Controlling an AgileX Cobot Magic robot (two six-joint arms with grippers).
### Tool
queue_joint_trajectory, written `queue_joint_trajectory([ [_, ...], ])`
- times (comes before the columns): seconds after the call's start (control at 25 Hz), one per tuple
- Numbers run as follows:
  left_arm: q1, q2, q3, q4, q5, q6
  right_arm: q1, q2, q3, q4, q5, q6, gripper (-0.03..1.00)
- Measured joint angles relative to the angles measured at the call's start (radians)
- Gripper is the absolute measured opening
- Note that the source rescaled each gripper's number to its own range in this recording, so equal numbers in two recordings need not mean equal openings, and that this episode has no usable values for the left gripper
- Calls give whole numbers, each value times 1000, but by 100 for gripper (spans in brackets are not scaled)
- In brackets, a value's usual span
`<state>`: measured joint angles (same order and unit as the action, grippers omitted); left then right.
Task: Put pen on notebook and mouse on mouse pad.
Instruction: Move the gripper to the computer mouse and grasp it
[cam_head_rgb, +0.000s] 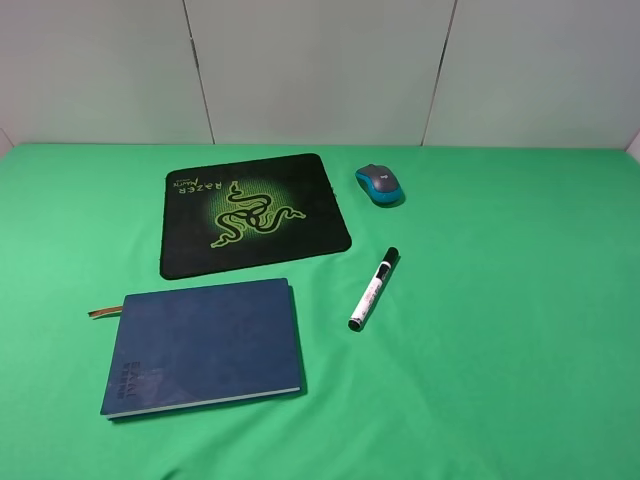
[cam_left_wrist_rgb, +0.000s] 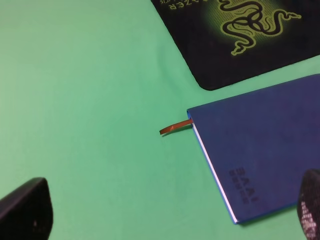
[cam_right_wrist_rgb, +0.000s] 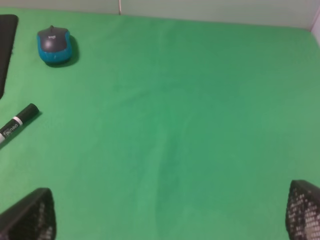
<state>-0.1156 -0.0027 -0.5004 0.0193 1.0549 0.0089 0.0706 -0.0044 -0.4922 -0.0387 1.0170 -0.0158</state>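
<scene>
Left gripper (cam_left_wrist_rgb: 167, 210) fingers spread wide, holding nothing | notebook (cam_head_rgb: 205, 345) flat, lower left of frame | mouse pad (cam_head_rgb: 255, 212) just above it, left of centre | pen (cam_head_rgb: 373, 289) mid-frame on the green cloth (cam_head_rgb: 520, 330), apart from notebook | mouse (cam_head_rgb: 381, 184) upper centre, just right of the pad, off it | right gripper (cam_right_wrist_rgb: 167, 215) spread wide, holding nothing

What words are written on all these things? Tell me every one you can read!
"RAZER": green letters on the mouse pad; the smaller green word next to it is too small to read.
Pressed-in letters near a corner of the notebook: too blurred to read for sure.
Small white logo on top of the mouse: too small to read.
Dark print on the pen: too small to read.
</scene>
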Motion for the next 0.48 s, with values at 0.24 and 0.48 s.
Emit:
queue_joint_trajectory([
  [0.24, 0, 0, 0, 0, 0, 0, 0, 0, 0, 0, 0, 0, 100],
  [0.48, 0, 0, 0, 0, 0, 0, 0, 0, 0, 0, 0, 0, 100],
])
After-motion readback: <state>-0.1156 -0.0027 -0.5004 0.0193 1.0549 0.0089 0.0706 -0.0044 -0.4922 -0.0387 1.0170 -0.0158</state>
